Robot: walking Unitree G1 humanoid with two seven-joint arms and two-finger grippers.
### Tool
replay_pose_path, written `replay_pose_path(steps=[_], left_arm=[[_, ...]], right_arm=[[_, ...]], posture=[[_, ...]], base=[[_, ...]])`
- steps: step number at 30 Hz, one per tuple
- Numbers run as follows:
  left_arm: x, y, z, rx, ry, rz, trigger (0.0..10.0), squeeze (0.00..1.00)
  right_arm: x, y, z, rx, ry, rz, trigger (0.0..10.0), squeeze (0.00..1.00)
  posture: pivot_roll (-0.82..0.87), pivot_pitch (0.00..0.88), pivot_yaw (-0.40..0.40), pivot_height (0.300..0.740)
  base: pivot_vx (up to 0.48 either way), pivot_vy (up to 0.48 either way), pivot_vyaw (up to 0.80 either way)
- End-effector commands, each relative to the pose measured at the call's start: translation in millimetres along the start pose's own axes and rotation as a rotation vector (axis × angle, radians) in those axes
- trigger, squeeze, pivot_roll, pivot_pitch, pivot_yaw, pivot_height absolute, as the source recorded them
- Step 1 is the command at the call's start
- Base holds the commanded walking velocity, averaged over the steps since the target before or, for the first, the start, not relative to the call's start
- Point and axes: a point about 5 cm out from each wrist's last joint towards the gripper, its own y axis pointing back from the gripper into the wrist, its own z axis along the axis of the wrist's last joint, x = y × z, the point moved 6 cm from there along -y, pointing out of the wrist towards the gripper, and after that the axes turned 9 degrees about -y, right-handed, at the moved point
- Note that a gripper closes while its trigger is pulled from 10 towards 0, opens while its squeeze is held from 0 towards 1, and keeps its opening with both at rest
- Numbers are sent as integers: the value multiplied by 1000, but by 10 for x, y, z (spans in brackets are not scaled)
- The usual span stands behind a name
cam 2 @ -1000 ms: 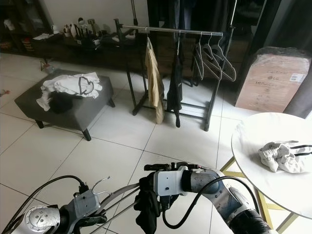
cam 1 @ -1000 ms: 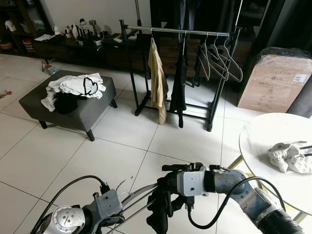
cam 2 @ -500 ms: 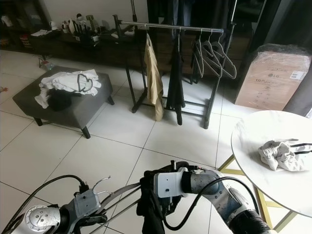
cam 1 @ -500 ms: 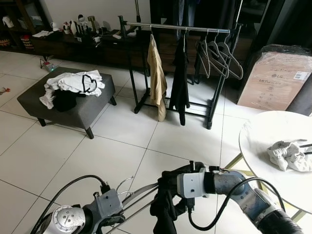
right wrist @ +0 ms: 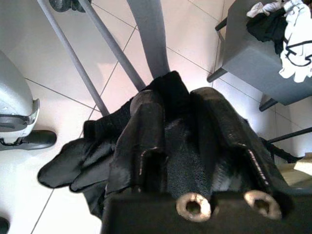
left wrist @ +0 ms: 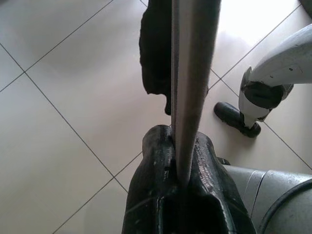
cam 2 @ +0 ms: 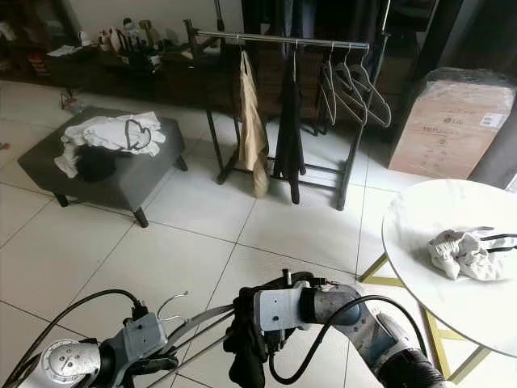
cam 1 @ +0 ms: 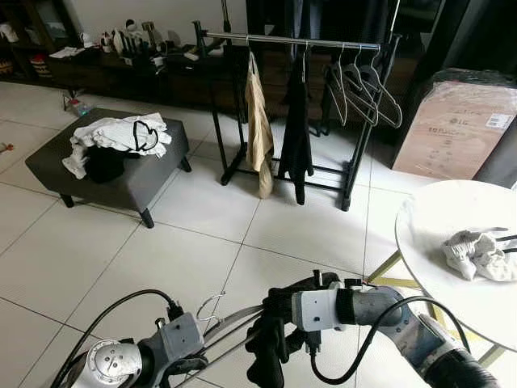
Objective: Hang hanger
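My left gripper [left wrist: 183, 180] is shut on the shoulder bar of a grey hanger [left wrist: 190, 73], whose wire hook [cam 1: 212, 303] curls up low in the eye views. A black garment [cam 1: 271, 356] is bunched over the hanger's far end. My right gripper [right wrist: 180, 141] is shut on this garment, with both black fingers [right wrist: 146, 141] pressed into the cloth. Ahead across the tiled floor stands the black clothes rack [cam 1: 299, 40]. A beige garment [cam 1: 259, 121], a dark garment [cam 1: 297, 129] and several empty hangers [cam 1: 363, 85] hang on it.
A grey ottoman [cam 1: 137, 186] with a pile of clothes [cam 1: 121, 133] stands to the left. At the right is a round white table [cam 1: 436, 234] with a white cloth [cam 1: 481, 252] on it. A cardboard box [cam 1: 460, 129] sits beside the rack, and a low shelf [cam 1: 121, 61] lines the back wall.
The whole view has shifted slightly as the camera moved toward the rack. Both grippers keep their hold, and the black garment sits a little lower in the picture.
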Motion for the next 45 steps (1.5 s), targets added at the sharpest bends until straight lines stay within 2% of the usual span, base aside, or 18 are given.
replay_pose_path(steps=[1,10,19,22,28,30,32,34,36,39,40,43,44,45], left_arm=[[18,12,32,-5,-15,4,10000,0],[18,14,28,-3,-15,4,10000,0],[9,14,24,-1,-13,3,10000,0],[24,7,15,2,-6,14,10000,0],[84,-5,5,10,-1,49,10000,0],[120,-7,2,13,3,70,10000,0],[165,-13,3,14,3,93,10000,0],[180,-16,4,14,3,99,10000,0],[185,-18,6,15,3,99,10000,0],[187,-19,6,16,3,100,10000,0],[190,-21,4,18,5,100,10000,0],[189,-23,2,19,5,99,10000,0],[188,-24,2,19,4,98,10000,0],[185,-27,2,21,4,95,10000,0]], right_arm=[[-27,-5,25,-15,1,-7,0,0],[-53,-1,49,-27,0,-18,0,0],[-166,46,194,-97,-21,-59,0,0],[-228,141,355,-167,-48,-55,0,0],[-188,251,448,-204,-69,-5,0,0],[-137,291,468,-212,-87,30,0,0],[24,337,475,-206,-112,121,0,0],[113,354,494,-207,-127,166,0,0],[315,384,558,-216,-161,270,0,0],[400,380,634,-239,-158,302,0,0],[326,315,772,-300,-137,241,0,0],[261,269,863,-335,-123,198,0,0],[193,246,929,-363,-112,156,0,0],[9,211,1079,-420,-93,49,0,0]], posture=[[-17,143,23,740],[-15,141,25,740],[-15,140,26,740],[-17,140,26,740],[-19,139,25,740],[-21,139,24,740],[-24,140,22,740],[-24,140,22,740],[-24,141,22,740],[-25,141,23,740],[-26,141,23,740],[-26,142,24,740],[-26,141,23,740],[-25,142,24,740]], base=[[0,0,0],[0,0,0],[0,0,0],[0,0,0],[0,0,0],[0,0,0],[0,0,0],[0,0,0],[0,0,0],[0,0,0],[0,0,0],[0,0,0],[0,0,0],[0,0,0]])
